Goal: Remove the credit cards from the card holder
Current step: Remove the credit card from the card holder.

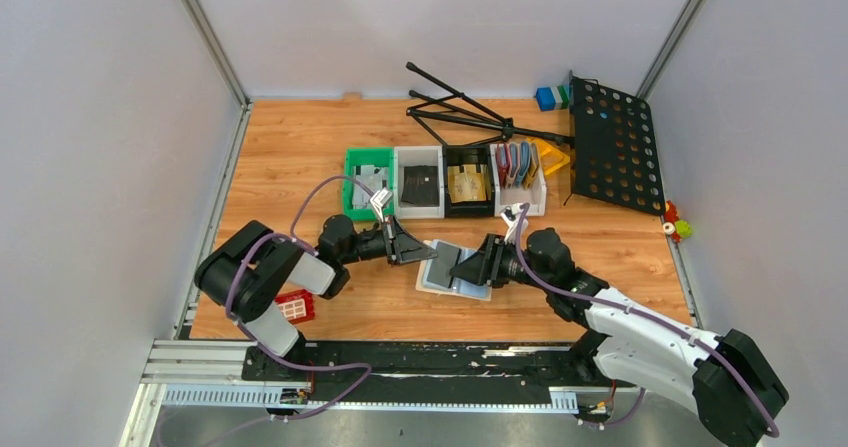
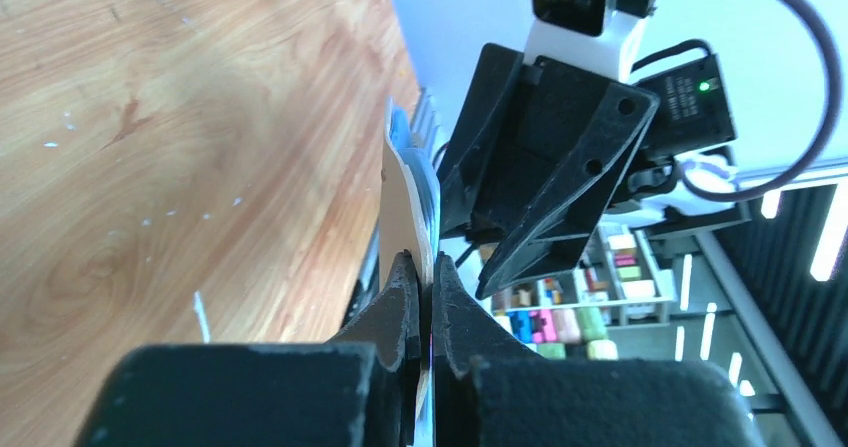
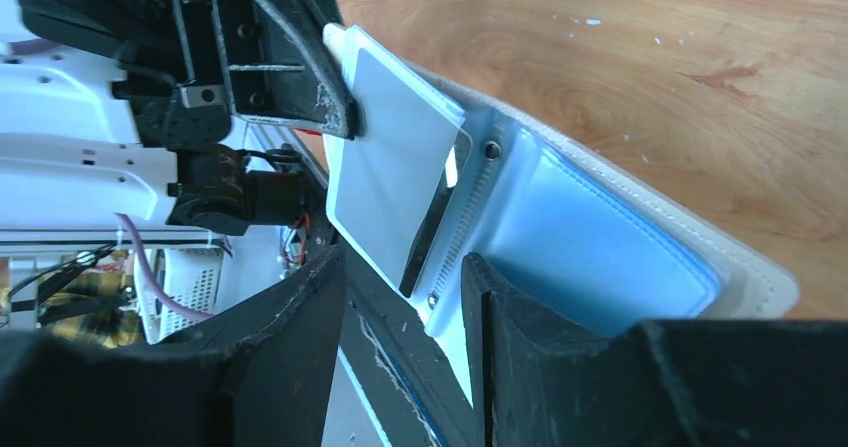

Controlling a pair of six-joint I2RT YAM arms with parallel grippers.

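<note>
Near the worktop's middle, the soft-looking card holder lay open, its flap clamped in the left gripper, the right gripper gaping around a dark credit card, probably stiff and slick, best pinched by its exposed edge.

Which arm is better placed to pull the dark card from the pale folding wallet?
Right. The right gripper, open, straddles the thin dark plastic card; the left gripper is shut on the pale grey-blue folding wallet.
</note>
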